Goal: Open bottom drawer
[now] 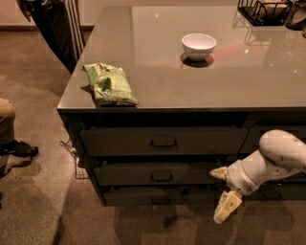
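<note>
The bottom drawer (143, 195) is the slim dark front lowest in the left stack under the counter. It looks shut, and its small dark handle (160, 199) sits at its centre. Two taller drawer fronts are above it, the top one (119, 141) and the middle one (124, 174). My gripper (222, 191) is open, with pale fingers spread one above the other. It hangs in front of the right end of the middle and bottom drawers, to the right of the handles, and holds nothing.
A green snack bag (109, 84) and a white bowl (198, 46) lie on the grey counter (248, 86). A wire basket (265, 10) stands at the far right corner. A person (52, 24) stands at the back left, and a shoe (19, 149) is on the floor at left. The neighbouring drawer stack (279, 131) is behind my arm.
</note>
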You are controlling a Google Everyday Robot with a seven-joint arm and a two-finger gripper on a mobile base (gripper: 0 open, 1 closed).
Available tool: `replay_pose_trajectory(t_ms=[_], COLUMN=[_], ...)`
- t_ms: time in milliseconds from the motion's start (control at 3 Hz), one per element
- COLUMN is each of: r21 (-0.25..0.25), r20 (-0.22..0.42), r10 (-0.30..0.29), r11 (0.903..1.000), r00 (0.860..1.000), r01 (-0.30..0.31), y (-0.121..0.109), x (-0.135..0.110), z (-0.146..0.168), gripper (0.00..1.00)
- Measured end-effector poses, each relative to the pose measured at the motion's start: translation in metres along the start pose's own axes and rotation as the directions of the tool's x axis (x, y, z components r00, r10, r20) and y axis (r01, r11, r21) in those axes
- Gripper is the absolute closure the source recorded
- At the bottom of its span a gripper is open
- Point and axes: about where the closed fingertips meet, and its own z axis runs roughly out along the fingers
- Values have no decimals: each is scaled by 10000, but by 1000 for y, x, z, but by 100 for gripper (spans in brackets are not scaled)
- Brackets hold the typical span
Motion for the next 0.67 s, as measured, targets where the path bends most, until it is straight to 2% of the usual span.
replay_pose_trajectory(t_ms=[333,667], r21=[-44,-198], r20=[-469,-318], r10=[-54,-270], r11=[10000,9995], r00=[9989,9991], r01=[52,264], y=[-9,-26], x=[17,38], z=[35,73], gripper=[0,0])
